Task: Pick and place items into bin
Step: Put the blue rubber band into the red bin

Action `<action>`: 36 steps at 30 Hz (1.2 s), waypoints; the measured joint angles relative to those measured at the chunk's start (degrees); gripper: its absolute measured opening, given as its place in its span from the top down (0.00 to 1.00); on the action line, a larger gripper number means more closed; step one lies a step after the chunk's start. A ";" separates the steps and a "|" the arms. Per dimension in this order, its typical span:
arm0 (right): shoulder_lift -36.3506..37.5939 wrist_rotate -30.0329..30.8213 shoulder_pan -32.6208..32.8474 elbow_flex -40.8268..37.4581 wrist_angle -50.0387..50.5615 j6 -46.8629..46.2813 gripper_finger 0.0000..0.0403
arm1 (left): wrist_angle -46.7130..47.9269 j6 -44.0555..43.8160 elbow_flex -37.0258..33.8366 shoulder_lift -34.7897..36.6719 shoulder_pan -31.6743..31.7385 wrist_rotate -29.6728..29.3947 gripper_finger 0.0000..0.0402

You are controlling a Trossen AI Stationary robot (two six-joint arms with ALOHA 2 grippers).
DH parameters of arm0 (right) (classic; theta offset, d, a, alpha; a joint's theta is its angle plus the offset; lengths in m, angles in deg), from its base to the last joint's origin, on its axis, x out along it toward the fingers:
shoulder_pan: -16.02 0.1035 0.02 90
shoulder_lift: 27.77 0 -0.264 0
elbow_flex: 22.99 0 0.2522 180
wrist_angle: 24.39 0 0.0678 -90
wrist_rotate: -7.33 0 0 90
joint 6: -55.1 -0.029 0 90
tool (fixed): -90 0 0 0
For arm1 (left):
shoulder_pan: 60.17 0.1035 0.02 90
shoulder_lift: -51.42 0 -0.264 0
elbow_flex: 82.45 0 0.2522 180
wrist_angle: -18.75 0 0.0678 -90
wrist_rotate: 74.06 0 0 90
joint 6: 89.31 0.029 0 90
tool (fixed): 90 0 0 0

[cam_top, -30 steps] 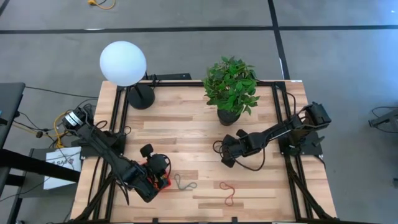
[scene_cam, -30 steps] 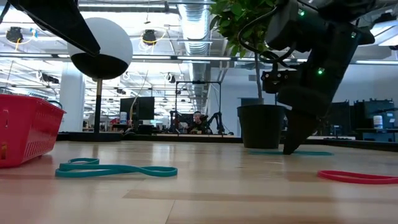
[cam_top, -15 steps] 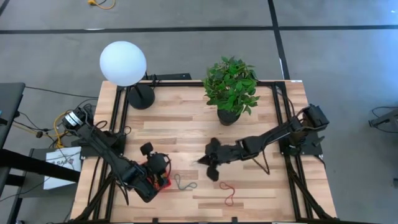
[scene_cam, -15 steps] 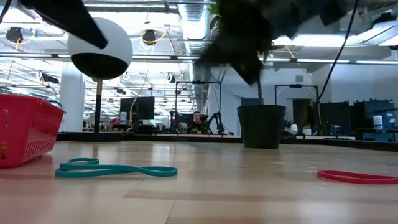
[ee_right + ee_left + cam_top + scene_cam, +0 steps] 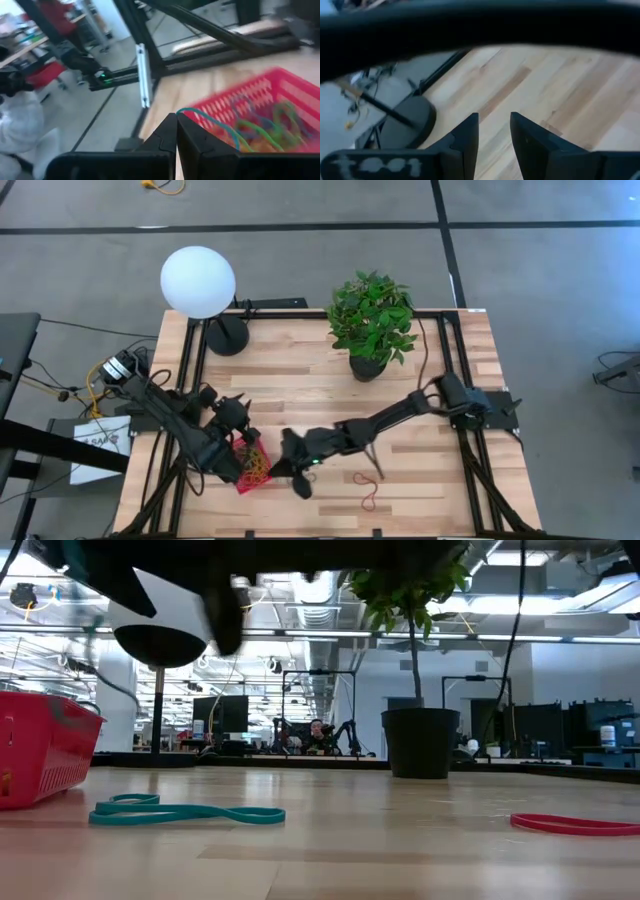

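Wood surface (image 5: 330, 395). Right tool (image 5: 176, 131) pinches teal loop (image 5: 210, 122) beside red bin (image 5: 252, 465) at 7 o'clock; floppy loop may snag rim. Left tool (image 5: 492, 132) narrowly parted, empty.

1. The table (image 5: 300, 385) carries a lamp (image 5: 199, 282) at its rear left corner and a potted plant (image 5: 371, 323) at rear centre.
2. The bin (image 5: 252, 465) sits near the front left, with a heap of loops (image 5: 256, 470) in it.
3. The right gripper (image 5: 290, 470) is just right of the bin; the left gripper (image 5: 226, 412) is just behind it.
4. 1 loop (image 5: 368, 488) lies on the table right of the right gripper.
5. In the low view, another loop (image 5: 185, 811) lies right of the bin.
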 joint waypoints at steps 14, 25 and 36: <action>-12.25 -5.03 -1.91 27.59 19.96 8.69 1.00 | 0.21 1.23 0.01 -0.04 0.00 0.79 0.74; -11.64 -6.77 -2.99 27.43 17.94 9.00 1.00 | 0.09 1.19 0.04 0.07 -0.06 1.25 0.74; -10.40 3.39 -0.25 30.40 39.45 10.62 1.00 | 0.46 1.51 -0.07 -0.11 -0.31 2.03 0.74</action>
